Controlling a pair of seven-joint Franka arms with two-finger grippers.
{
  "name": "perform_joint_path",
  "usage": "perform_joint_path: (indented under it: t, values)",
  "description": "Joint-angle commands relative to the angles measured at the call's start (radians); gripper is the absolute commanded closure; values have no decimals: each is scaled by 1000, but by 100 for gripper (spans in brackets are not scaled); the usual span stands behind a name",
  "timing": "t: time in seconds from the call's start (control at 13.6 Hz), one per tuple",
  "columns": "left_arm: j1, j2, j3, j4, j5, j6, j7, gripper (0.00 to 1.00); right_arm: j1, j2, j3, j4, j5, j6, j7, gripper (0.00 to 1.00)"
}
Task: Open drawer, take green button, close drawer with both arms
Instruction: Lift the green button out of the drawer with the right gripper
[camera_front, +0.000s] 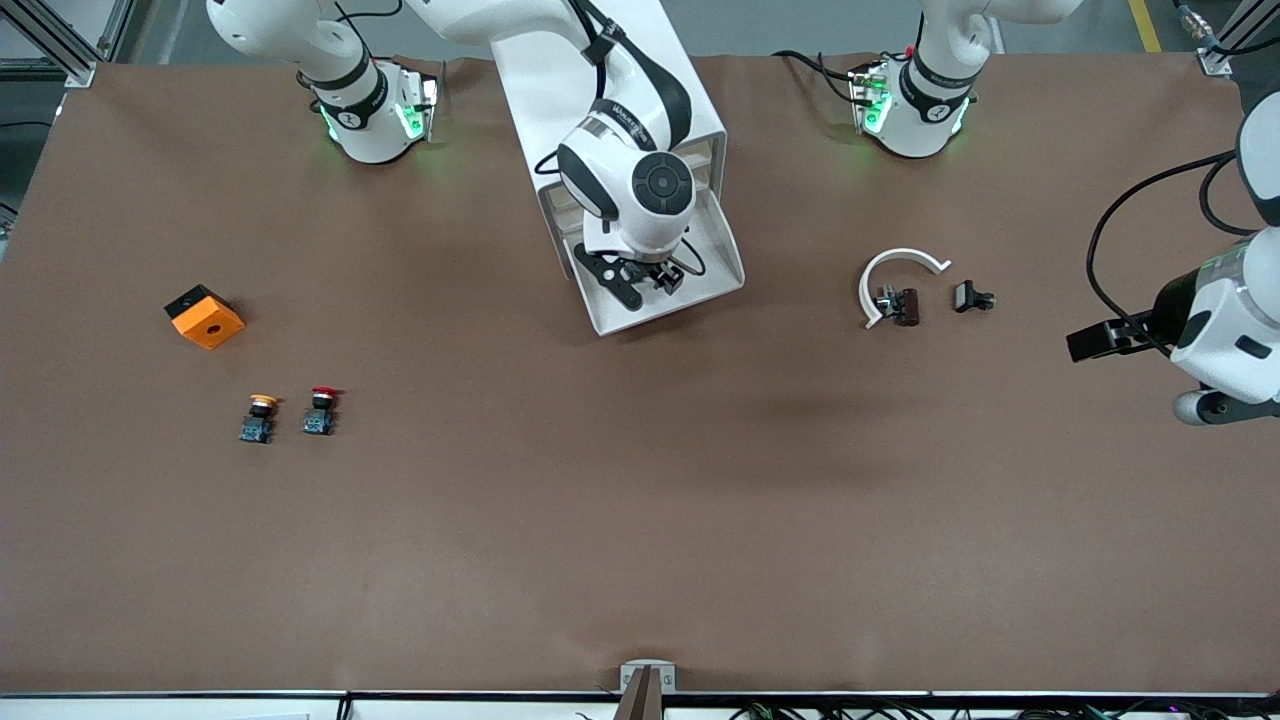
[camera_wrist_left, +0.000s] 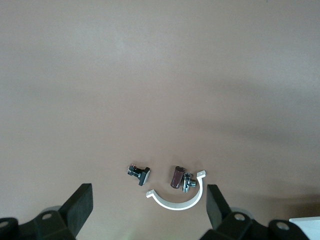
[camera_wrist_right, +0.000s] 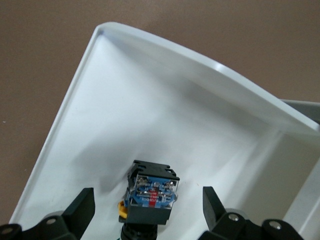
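Right gripper (camera_front: 640, 280) hangs over the pulled-out drawer (camera_front: 720, 285), which sticks out of the cabinet (camera_front: 700, 110) at the middle of the table's edge where the robots' bases stand. Its fingers (camera_wrist_right: 82, 210) are spread wide, one on each side of the button (camera_wrist_right: 150, 192), not touching it. That button lies on its side on the drawer's white floor, its blue base turned up toward the wrist camera; its cap is hidden below the frame edge, so its colour cannot be told.

Left gripper (camera_front: 1100, 338) waits in the air near the table edge at the left arm's end, fingers (camera_wrist_left: 80, 207) spread and holding nothing. The left wrist view looks down on a white clip (camera_wrist_left: 177, 197), a brown part (camera_wrist_left: 176, 176) touching its inner curve, and a black part (camera_wrist_left: 140, 173) just beside them, all on bare table between the cabinet and that end.

Toward the right arm's end sit an orange block (camera_front: 205, 317) and, nearer to the front camera, a yellow button (camera_front: 260, 417) and a red button (camera_front: 320, 410) side by side, lying on their sides, well apart from the drawer.
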Motion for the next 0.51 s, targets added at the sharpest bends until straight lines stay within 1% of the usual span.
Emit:
perform_joint_path:
  t: [0.0,0.07,0.29,0.37,0.44]
  values:
    - [-11,6,-4,-6,26,6,-2,0,19,3,-8,3,42,13,3,48]
    - [-11,7,-6,-6,27,6,-4,0,19,3,-10,3,44,13,2,59]
    - [-13,10,-7,-6,26,8,-5,0,20,4,-10,3,42,12,-5,79]
    - [-14,12,-9,-6,23,8,-13,0,20,3,-10,3,42,12,-8,87]
    - [-17,18,-10,-6,18,8,-34,0,20,3,-10,4,42,10,-9,88]
